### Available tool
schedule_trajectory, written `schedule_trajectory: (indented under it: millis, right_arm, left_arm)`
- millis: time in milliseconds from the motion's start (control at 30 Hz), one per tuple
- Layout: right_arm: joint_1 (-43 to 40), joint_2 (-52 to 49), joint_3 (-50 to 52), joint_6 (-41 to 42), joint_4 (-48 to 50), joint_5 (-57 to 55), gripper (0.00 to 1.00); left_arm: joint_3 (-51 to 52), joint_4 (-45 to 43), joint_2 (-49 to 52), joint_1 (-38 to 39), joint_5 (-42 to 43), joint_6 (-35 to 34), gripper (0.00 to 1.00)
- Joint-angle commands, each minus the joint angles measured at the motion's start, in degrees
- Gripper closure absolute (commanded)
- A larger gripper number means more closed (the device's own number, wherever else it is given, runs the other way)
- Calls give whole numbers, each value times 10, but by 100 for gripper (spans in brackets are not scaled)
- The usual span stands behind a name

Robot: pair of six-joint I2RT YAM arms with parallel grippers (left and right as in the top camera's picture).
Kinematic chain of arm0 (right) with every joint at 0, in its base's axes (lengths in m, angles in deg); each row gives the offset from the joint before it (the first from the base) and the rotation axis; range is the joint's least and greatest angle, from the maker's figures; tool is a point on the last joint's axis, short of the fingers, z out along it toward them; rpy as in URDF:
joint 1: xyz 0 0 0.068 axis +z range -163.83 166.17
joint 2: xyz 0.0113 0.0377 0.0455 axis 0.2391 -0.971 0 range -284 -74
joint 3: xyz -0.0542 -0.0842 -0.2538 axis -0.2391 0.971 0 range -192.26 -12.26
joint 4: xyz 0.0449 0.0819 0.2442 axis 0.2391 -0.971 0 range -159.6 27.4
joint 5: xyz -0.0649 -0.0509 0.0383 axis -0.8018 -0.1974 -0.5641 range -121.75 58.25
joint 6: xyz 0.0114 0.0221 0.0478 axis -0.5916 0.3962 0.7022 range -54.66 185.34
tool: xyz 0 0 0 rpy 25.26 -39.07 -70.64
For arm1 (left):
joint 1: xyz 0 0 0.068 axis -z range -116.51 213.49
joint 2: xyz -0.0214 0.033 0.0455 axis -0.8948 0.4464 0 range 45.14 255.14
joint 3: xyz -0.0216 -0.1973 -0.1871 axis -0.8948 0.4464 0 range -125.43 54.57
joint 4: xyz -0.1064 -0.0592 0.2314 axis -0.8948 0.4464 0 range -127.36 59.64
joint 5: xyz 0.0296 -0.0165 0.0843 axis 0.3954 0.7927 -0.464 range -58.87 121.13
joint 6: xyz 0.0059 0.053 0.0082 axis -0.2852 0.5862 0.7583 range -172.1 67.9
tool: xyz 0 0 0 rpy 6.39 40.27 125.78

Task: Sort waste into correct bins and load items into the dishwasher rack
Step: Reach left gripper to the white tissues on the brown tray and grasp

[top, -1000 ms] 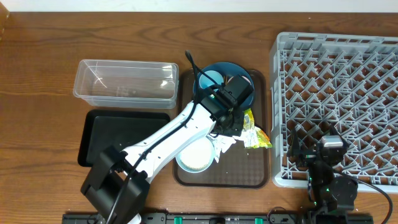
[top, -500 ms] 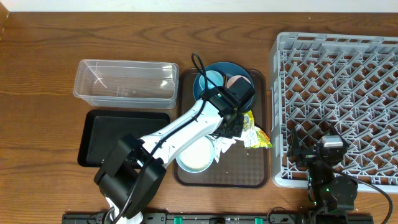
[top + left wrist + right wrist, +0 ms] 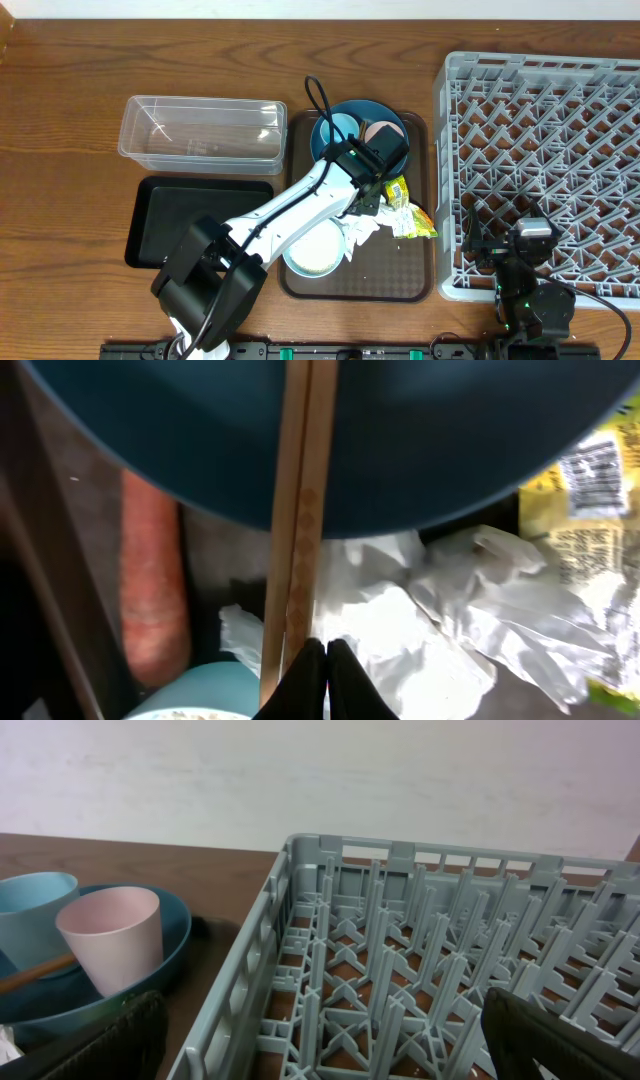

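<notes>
My left gripper (image 3: 372,198) (image 3: 325,660) is shut, its tips pressed together over the crumpled white tissue (image 3: 420,620) (image 3: 360,232) and right beside the wooden chopsticks (image 3: 297,530); nothing shows between the fingers. The chopsticks lean on the dark blue plate (image 3: 392,158) (image 3: 420,440). An orange carrot (image 3: 150,580) lies left of them. The yellow-green wrapper (image 3: 412,217) (image 3: 590,500) lies right of the tissue. The light blue cup (image 3: 339,127) and pink cup (image 3: 380,132) (image 3: 112,945) stand on the plate. The white-and-blue bowl (image 3: 314,250) sits in front. My right gripper (image 3: 527,246) (image 3: 330,1040) is open and empty over the grey rack (image 3: 545,150).
The plate, bowl and waste sit on a brown serving tray (image 3: 400,280). The clear tub (image 3: 200,133) and the black tray (image 3: 190,222) lie to its left. The rack fills the right side of the table; its near wall (image 3: 250,980) is just below my right gripper.
My left arm's wrist has shifted a little to the left and down, uncovering the pink cup. The right arm has not moved.
</notes>
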Motion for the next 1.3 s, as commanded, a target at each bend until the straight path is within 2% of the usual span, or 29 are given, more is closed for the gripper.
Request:
schedule_trajectory:
  millis: [0, 233, 367, 500, 600, 667, 767, 800, 967, 1100, 1267]
  right_arm:
    - [-4, 3, 1, 7, -2, -2, 1]
    - [-4, 3, 1, 7, -2, -2, 1]
    - [-4, 3, 1, 7, -2, -2, 1]
    - [-4, 3, 1, 7, -2, -2, 1]
    - [-4, 3, 1, 7, -2, -2, 1]
    - [-4, 3, 1, 7, -2, -2, 1]
    - [-4, 3, 1, 7, -2, -2, 1]
    - [-4, 3, 1, 7, -2, -2, 1]
    - [-4, 3, 1, 7, -2, -2, 1]
    - [-4, 3, 1, 7, -2, -2, 1]
    - [-4, 3, 1, 7, -2, -2, 1]
  left_arm:
    - [5, 4, 0, -1, -39, -2, 93]
    - [-6, 6, -9, -10, -41, 4, 92]
    - [-21, 10, -43, -11, -37, 12, 88]
    - [-21, 13, -84, -11, 38, 12, 83]
    - [-21, 13, -93, -7, 111, 12, 74]
    - [-19, 12, -92, 0, 127, 12, 67]
    - [-3, -2, -90, 20, 126, 10, 50]
    - [1, -7, -87, 28, 121, 10, 47]
    - [5, -24, -71, 50, 68, -21, 44]
    - [5, -44, -51, 56, 65, -31, 39]
    - [5, -56, -23, 58, 26, -70, 38]
